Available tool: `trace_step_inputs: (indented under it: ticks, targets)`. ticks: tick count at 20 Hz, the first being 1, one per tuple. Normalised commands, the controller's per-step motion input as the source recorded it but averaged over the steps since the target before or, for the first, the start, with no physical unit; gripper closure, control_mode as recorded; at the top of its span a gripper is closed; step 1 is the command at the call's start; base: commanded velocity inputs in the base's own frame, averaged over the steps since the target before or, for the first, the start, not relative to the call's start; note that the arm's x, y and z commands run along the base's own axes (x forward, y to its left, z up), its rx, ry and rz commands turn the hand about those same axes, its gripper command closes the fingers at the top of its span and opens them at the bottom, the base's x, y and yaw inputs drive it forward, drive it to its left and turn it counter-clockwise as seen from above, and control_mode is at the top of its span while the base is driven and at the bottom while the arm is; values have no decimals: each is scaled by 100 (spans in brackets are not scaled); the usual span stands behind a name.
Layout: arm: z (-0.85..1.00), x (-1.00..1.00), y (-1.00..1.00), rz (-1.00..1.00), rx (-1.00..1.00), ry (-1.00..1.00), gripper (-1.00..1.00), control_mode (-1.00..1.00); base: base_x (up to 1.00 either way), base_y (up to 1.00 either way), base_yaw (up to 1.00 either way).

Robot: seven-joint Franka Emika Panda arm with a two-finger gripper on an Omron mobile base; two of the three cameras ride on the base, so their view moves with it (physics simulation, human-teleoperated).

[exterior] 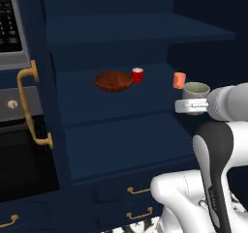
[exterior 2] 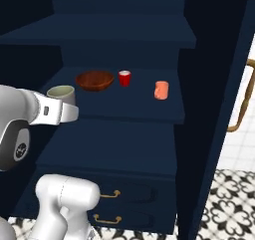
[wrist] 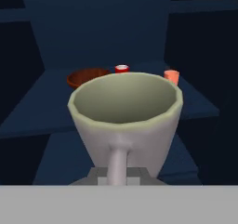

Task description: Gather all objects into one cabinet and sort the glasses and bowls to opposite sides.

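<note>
Two fingers of gripper [wrist: 119,176] clamped tight on handle of pale mug [wrist: 125,121], upright.

Glossy white rounded arm segments [exterior: 213,179] with dark grey joint bands.

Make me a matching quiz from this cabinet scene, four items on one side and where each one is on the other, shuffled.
Items:
1. wooden bowl
2. red cup
3. orange cup
4. pale mug

Places:
A. held in the gripper, in front of the shelves
B. right end of the shelf
C. leftmost on the shelf
D. just right of the bowl

Pairs: 1-C, 2-D, 3-B, 4-A
</note>
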Motion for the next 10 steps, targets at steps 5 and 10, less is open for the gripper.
trace_step_inputs:
  ticks: [5,10]
  targets:
    - [0,0,0,0,0,0,100,100,43,-29,11]
    - [0,0,0,0,0,0,100,100,14,-13,6]
